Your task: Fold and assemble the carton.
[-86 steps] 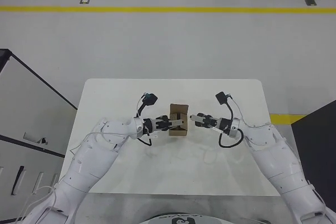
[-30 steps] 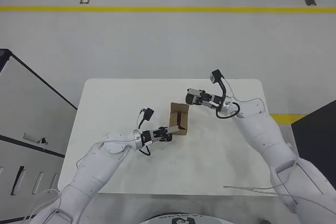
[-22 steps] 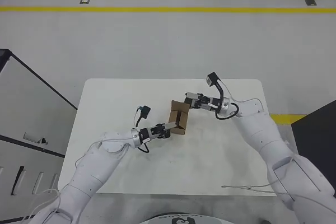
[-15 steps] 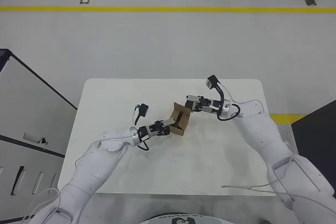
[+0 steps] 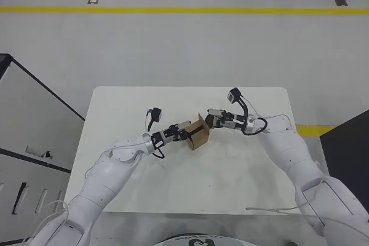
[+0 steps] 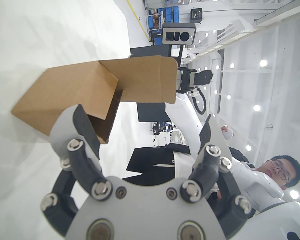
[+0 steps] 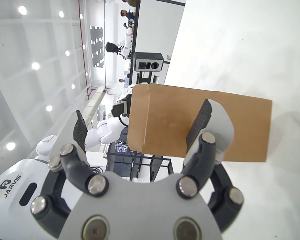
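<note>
Brown carton mid-bench btwn both arms, L arm stretched in low – jaws spread, one finger at carton's open end, R arm opposite, elbow bent – jaws spread, one finger by flat panel

The bench is a white slab with rounded corners. One thing sits on it: a brown carton, wedged between the left hand and the right hand, close against both. From the left wrist view the carton stands skewed just beyond that hand's fingertips, its low corner down at the bench and an open flap pointing away from the surface. From the right wrist view a flat cardboard face lies directly ahead of that hand, with bare white bench spreading past it.
</note>
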